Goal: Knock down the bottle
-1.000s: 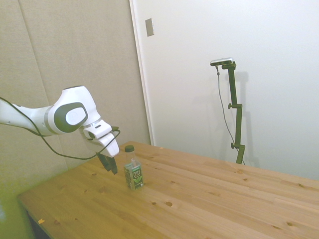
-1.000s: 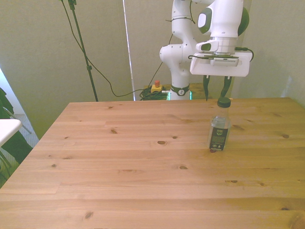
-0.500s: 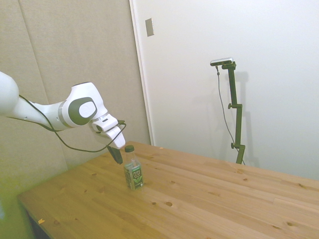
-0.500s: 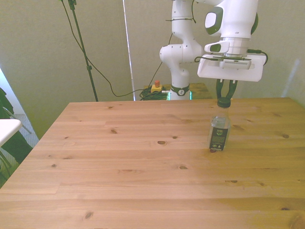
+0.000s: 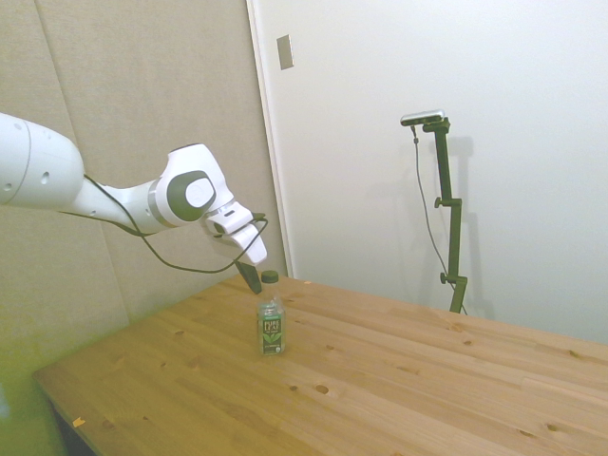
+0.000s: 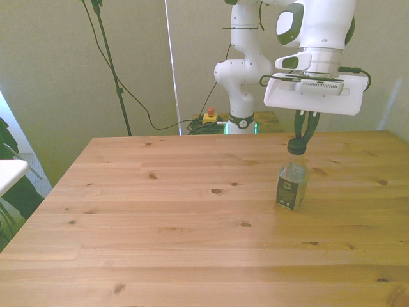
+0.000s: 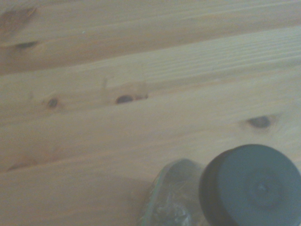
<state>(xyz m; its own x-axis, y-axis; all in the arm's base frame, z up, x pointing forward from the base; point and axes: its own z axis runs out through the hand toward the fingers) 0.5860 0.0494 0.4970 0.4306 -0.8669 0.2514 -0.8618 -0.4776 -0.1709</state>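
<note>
Gripper [image 6: 301, 135] fingers are drawn nearly together and press against the dark green cap of the bottle [image 6: 292, 180], not clasping it. That small clear plastic bottle, smooth and square-sided with a green-and-white label, stands on its base, tipped slightly toward the front view's left, toward the tabletop's far edge on the front view's right. Knotty pine planks form the tabletop [image 6: 192, 243]. From the side, the white arm [image 5: 180, 195] slants downward, wrist angled over the cap.

the bottle [image 6: 291, 183], clear with a dark green cap and green-and-white label, tilts on the table [image 6: 160, 224].
</note>
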